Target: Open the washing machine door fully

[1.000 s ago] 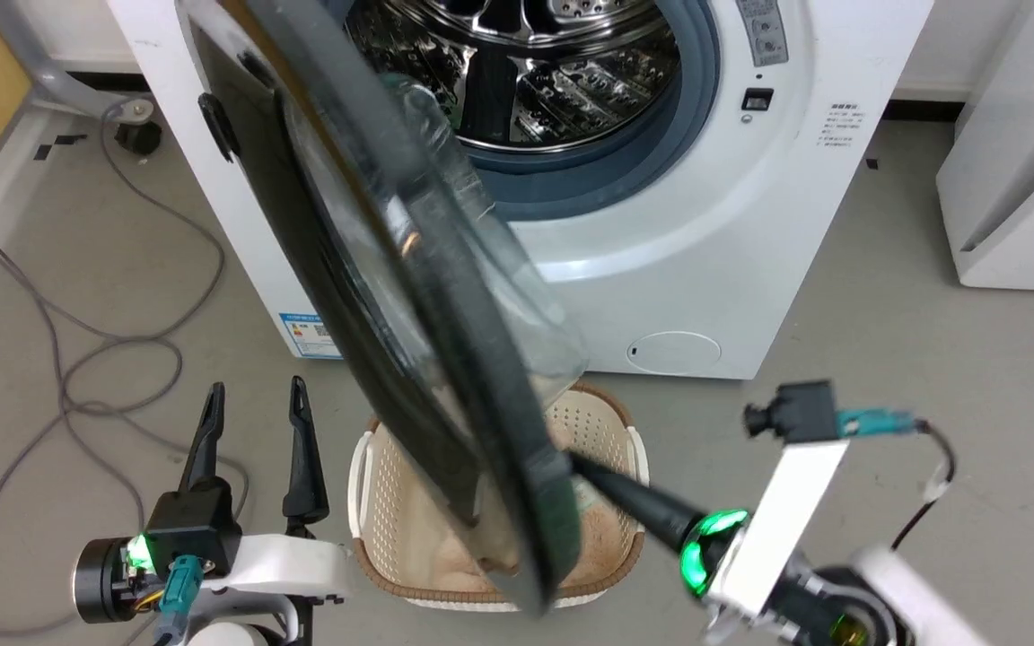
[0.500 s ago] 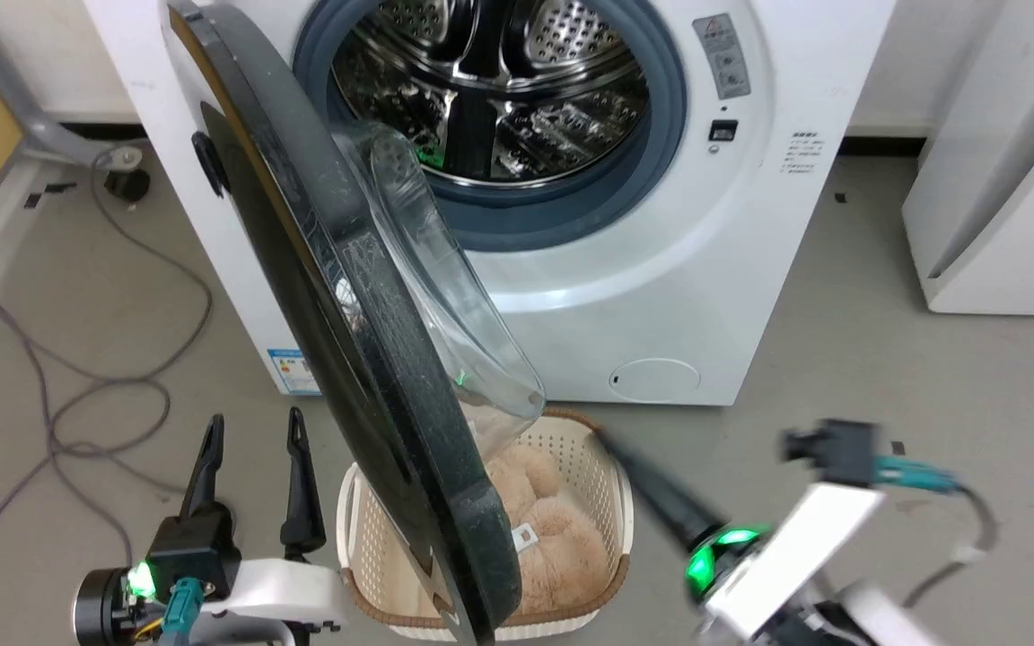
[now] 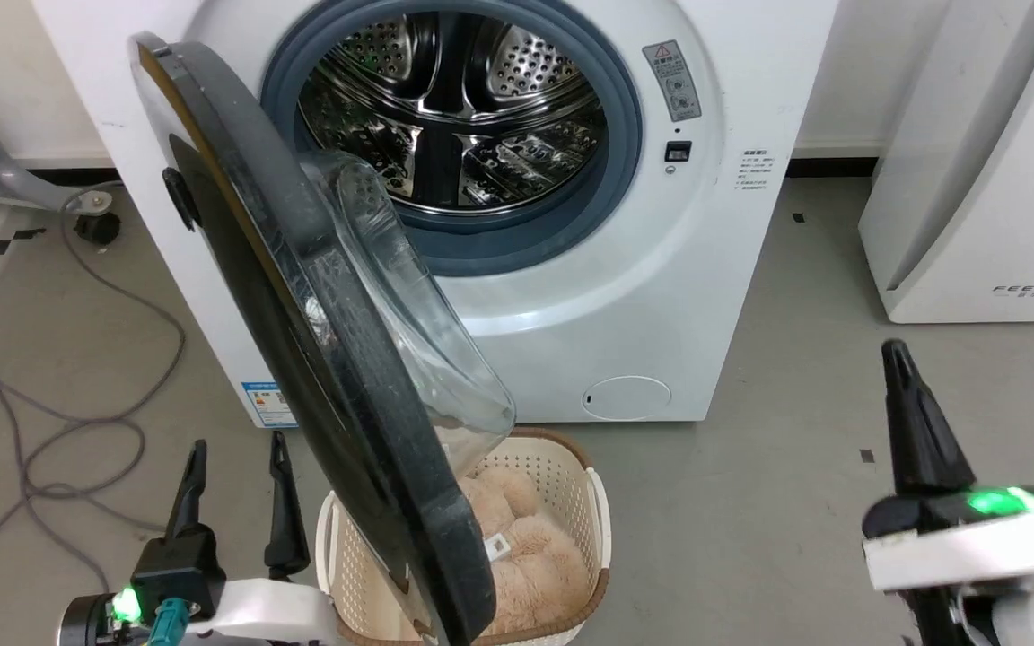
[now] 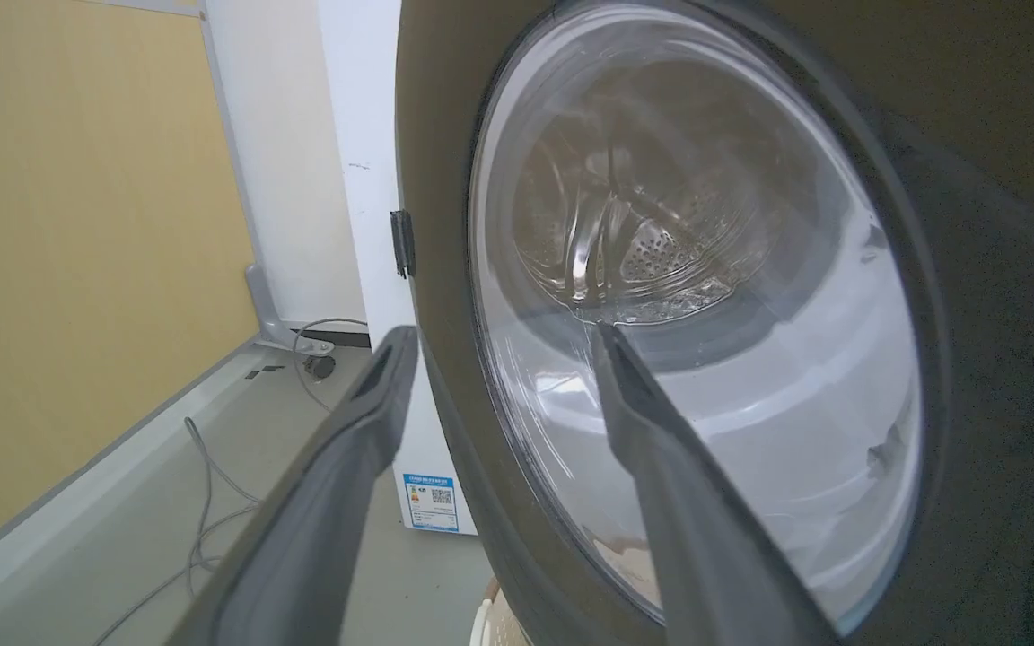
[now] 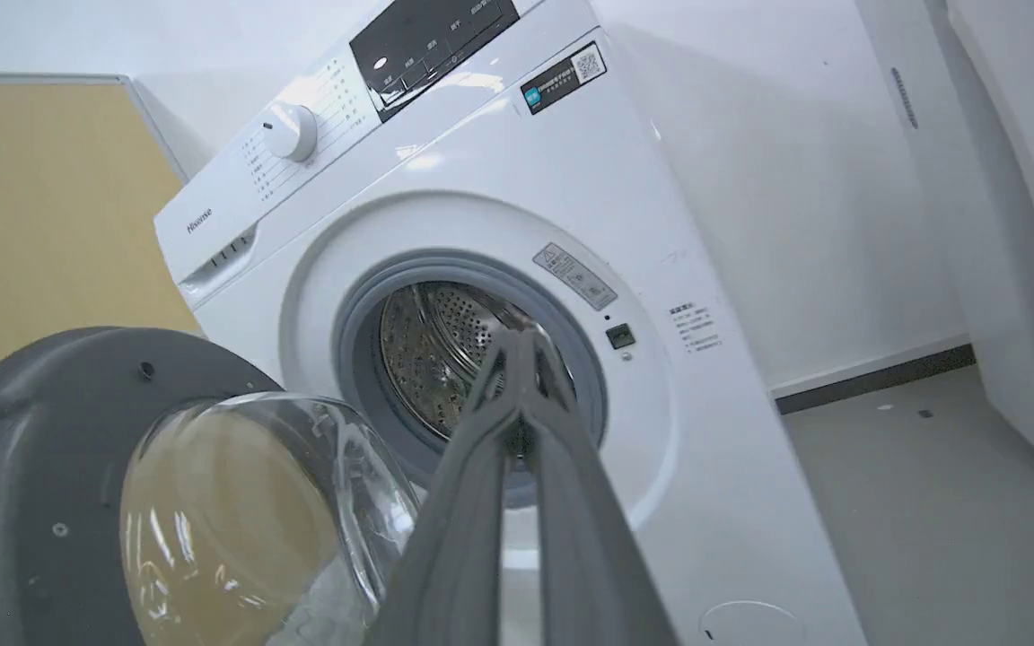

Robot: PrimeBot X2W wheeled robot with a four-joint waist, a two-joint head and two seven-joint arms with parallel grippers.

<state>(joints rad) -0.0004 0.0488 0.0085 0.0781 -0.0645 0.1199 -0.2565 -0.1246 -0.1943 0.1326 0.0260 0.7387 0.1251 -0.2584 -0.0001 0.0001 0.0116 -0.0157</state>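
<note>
- Washing machine door (image 3: 328, 359): swung out on its hinge at the left side of the washing machine (image 3: 661, 296). It stands about edge-on in the head view, with the glass bowl facing the steel drum (image 3: 454, 135).
- Lower door edge: overlaps a cream basket (image 3: 602, 502) on the floor, which holds a tan plush item (image 3: 526, 547).
- Left pincer (image 3: 239, 441): 2 fingers spread apart, holding nothing, near the door's outer face.
- Right pincer (image 3: 896, 354): fingers pressed together, holding nothing, well apart from the door on its right.

White forearms (image 3: 258, 603), dark tapered fingers (image 3: 187, 492), green lights (image 3: 989, 501)
</note>
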